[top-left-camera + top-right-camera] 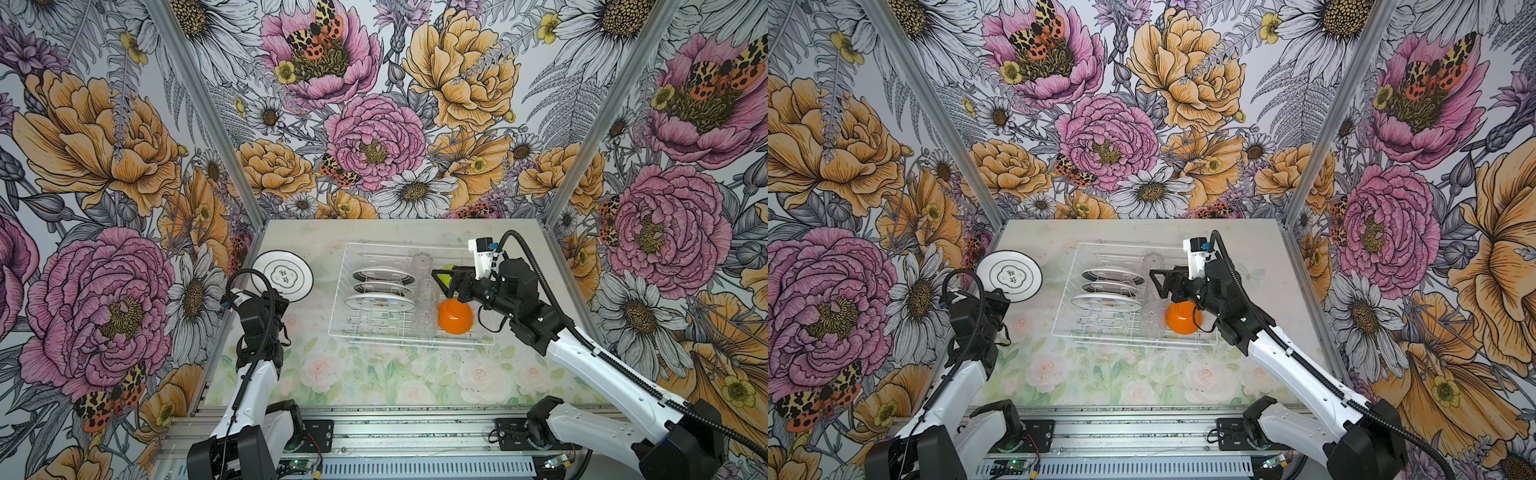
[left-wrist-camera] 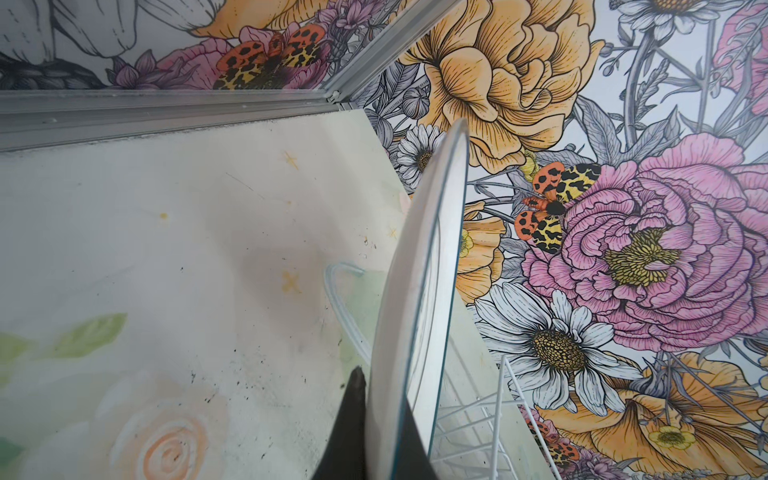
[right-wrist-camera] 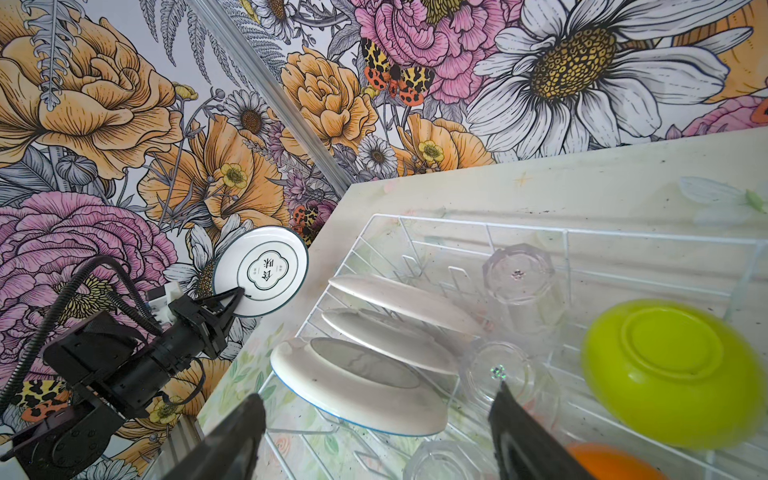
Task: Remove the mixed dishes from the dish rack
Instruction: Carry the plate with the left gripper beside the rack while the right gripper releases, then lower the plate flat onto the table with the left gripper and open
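Off the nine-o'clock side of the dish rack (image 1: 411, 343), the left claw (image 3: 237, 296) pinches the lower edge of a dark-rimmed white plate (image 1: 282, 274) with an emblem at its centre. The plate is lifted on edge, outside the wire and over the desk (image 1: 374, 374). The right claw (image 1: 439, 283) hangs over the rack's three-o'clock half with its jaws spread wide and nothing between them, above the clear tumblers (image 3: 519, 278).

By the look of it the unloading has barely begun: this one plate is out but not yet set down. Three more white plates (image 1: 381, 274) stand in the prongs on the rack's nine-o'clock side. The one nearest six o'clock is a print-faced plate (image 1: 376, 300). The tumblers lie in a row from twelve to six o'clock, just right of the plates. A lime-green bowl (image 3: 673, 370) sits upside down toward two o'clock. An orange bowl (image 1: 455, 316) sits upside down too, near the four-o'clock corner.

A faint clear rim (image 2: 330, 291) shows on the desk just beside the held plate in the left wrist view. Whether that is a dish already unloaded, I cannot tell. Plates, tumblers and both bowls are all left to come out.
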Action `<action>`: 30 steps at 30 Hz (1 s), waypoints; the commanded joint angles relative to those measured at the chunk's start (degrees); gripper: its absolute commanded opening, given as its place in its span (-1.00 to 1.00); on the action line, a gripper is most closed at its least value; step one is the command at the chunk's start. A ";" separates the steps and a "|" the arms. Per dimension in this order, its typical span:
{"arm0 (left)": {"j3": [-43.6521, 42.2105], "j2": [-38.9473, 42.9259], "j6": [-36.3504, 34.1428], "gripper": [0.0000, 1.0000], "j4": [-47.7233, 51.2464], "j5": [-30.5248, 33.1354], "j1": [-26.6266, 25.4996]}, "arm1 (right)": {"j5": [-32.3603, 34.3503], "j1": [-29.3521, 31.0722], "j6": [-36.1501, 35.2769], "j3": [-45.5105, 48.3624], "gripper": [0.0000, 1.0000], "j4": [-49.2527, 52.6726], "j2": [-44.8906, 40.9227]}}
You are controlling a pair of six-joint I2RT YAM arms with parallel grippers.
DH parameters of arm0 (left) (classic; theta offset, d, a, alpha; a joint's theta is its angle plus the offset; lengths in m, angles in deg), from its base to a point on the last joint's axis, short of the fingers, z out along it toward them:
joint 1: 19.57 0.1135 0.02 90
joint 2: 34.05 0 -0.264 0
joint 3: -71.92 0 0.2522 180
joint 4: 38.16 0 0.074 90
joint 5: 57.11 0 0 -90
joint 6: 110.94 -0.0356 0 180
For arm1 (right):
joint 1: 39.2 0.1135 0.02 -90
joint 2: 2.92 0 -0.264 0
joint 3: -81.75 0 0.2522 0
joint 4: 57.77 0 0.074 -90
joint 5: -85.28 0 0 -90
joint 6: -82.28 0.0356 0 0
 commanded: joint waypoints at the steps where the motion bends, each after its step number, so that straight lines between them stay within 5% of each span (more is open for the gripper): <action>1: -1.74 -0.68 -1.55 -1.00 -2.95 -1.33 0.44 | -0.64 -0.52 1.09 0.07 0.71 -0.08 1.13; 17: -0.68 -14.41 -5.65 -1.00 -5.73 -8.22 0.51 | -0.92 -0.82 4.36 -0.50 0.65 0.05 7.22; 24: -0.15 -15.83 -10.20 -0.96 -2.23 -8.23 0.44 | 4.05 0.04 5.31 1.69 0.60 0.05 7.62; 28: -0.76 -15.81 -10.07 0.17 -1.29 -8.28 0.46 | 5.97 0.70 6.01 2.64 0.58 0.03 8.18; 30: -0.86 -15.80 -10.20 0.31 -1.27 -8.08 0.48 | 6.36 0.77 6.45 2.90 0.58 0.04 8.20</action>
